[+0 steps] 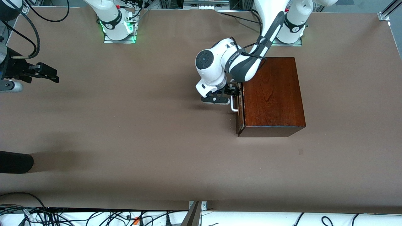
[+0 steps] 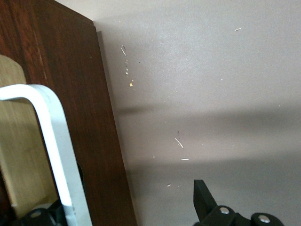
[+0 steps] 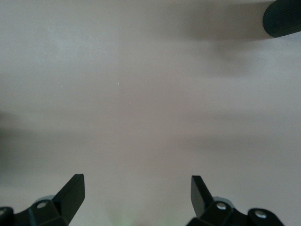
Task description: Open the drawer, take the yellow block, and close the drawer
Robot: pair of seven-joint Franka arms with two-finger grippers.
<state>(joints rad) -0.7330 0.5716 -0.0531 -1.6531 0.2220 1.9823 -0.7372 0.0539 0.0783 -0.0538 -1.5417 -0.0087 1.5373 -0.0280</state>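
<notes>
The dark mahogany box [image 1: 272, 94] stands toward the left arm's end of the table. Its drawer front [image 1: 240, 106] faces the right arm's end and carries the white bar handle [image 1: 234, 106]. The drawer looks shut or barely out. My left gripper [image 1: 233, 91] is open at the handle. In the left wrist view, the handle [image 2: 51, 146] crosses over the left finger of the left gripper [image 2: 124, 202], with the drawer front behind it. The yellow block is hidden. My right gripper [image 1: 47, 73] waits open over bare table, and its own view also shows it open [image 3: 136, 188].
The brown table [image 1: 141, 125] spreads round the box. A black rounded object [image 1: 15, 163] lies at the table edge toward the right arm's end, and it also shows in the right wrist view [image 3: 282, 19]. Cables run along the edge nearest the camera.
</notes>
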